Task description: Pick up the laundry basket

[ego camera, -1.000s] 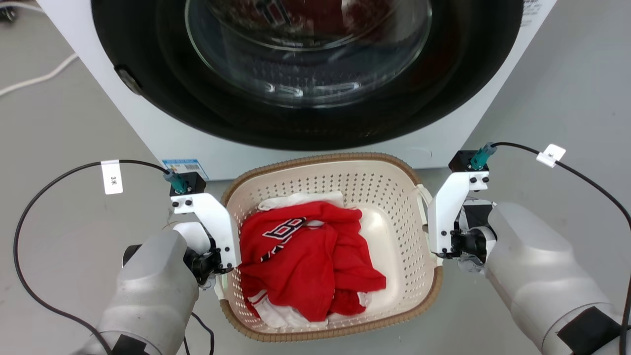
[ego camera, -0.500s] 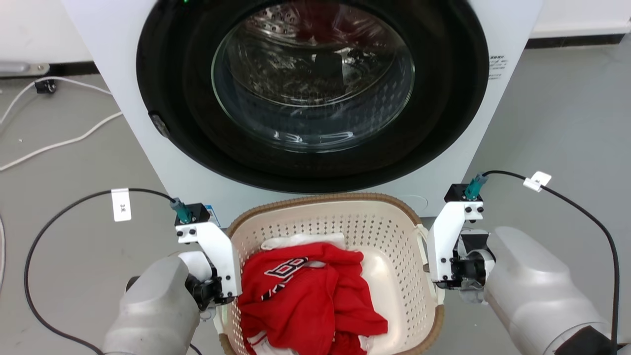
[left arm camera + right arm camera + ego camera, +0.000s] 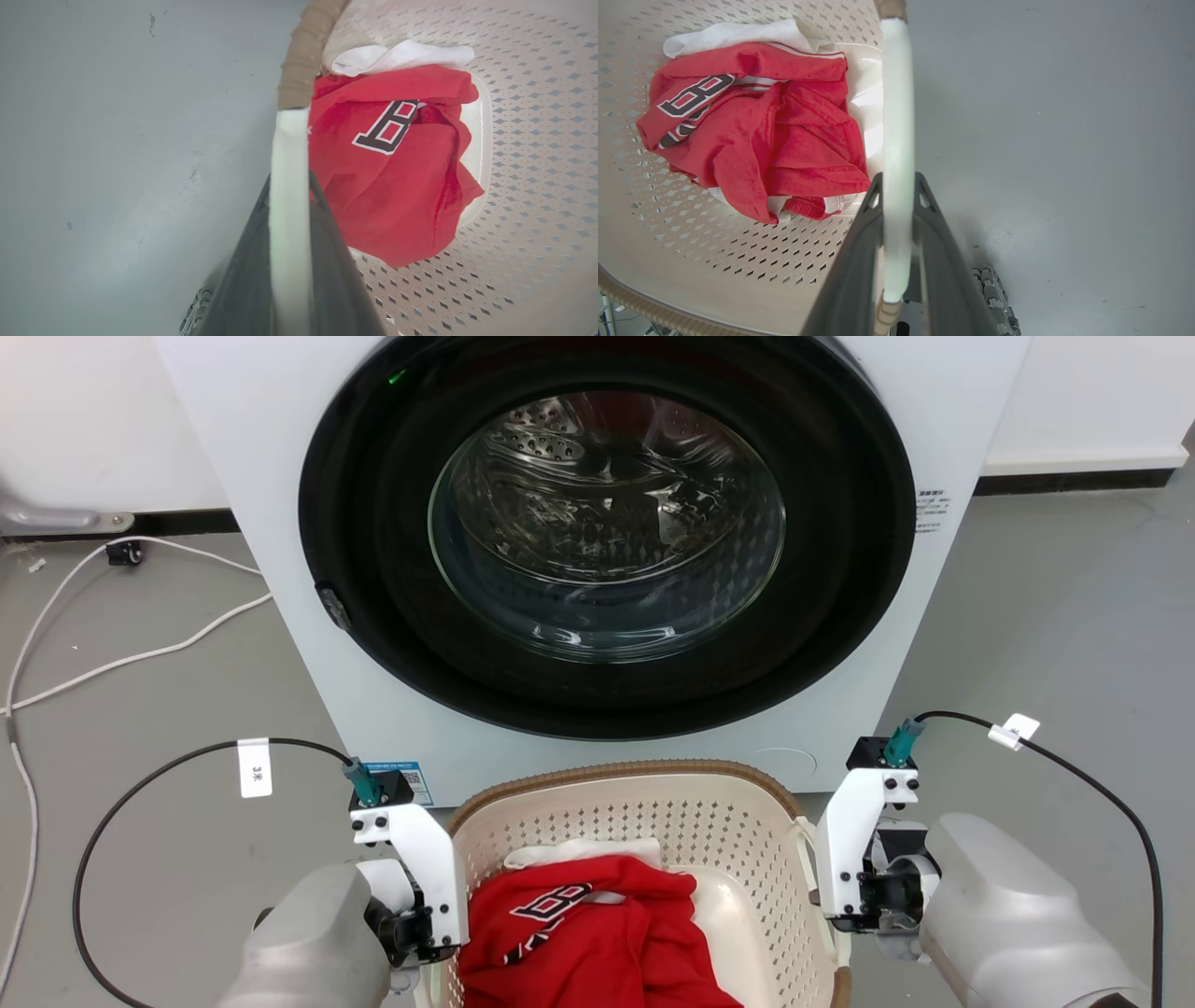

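Observation:
The laundry basket [image 3: 644, 821] is cream with a brown woven rim. It sits at the bottom of the head view, just in front of the washing machine, holding a red jersey [image 3: 579, 933] over white cloth. My left gripper [image 3: 431, 941] is shut on the left white handle [image 3: 289, 140], its dark fingers either side of the handle in the left wrist view [image 3: 290, 179]. My right gripper [image 3: 831, 907] is shut on the right white handle [image 3: 896, 93], clamped the same way [image 3: 898, 176]. Grey floor shows beyond the basket [image 3: 668, 233] in both wrist views.
A white washing machine [image 3: 233, 448] with a shut round glass door [image 3: 607, 541] stands directly behind the basket. White cables [image 3: 121, 658] trail over the grey floor at the left. Open floor lies to the right of the machine.
The camera has tilted up, so more of the washer shows and the basket sits lower in the picture. Both grippers stay on the handles. The basket's far rim now overlaps the washer's base.

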{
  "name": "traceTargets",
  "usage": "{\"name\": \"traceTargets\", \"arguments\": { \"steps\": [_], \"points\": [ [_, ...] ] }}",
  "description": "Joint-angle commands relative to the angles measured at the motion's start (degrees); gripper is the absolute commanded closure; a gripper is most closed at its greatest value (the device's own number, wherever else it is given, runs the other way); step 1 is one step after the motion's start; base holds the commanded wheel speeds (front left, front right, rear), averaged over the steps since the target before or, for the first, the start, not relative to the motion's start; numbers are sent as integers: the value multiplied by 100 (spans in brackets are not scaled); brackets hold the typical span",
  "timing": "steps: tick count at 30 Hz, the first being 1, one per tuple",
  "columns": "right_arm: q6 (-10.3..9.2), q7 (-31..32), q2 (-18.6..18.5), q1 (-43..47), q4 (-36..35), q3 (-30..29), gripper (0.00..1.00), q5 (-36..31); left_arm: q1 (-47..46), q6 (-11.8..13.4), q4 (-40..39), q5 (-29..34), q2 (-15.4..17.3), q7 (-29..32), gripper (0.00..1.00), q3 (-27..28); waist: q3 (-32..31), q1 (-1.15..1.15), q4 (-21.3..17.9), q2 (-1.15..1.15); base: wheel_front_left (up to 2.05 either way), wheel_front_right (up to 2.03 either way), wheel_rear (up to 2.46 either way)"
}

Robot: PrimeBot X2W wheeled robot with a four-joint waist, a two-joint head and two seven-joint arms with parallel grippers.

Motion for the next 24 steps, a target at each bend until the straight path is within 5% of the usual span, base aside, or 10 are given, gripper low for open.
{"name": "traceTargets", "arguments": {
  "steps": [1, 24],
  "points": [
    [73, -2, 144, 53, -59, -45, 100, -10, 62, -75, -71, -62, -199, 21, 100, -26, -41, 1, 35, 0, 0, 0, 0],
    [73, -113, 150, 184, -64, -425, 100, -362, 94, -46, -62, -102, -361, 24, 100, -167, -157, 1, 162, 0, 0, 0, 0]
  ]
}}
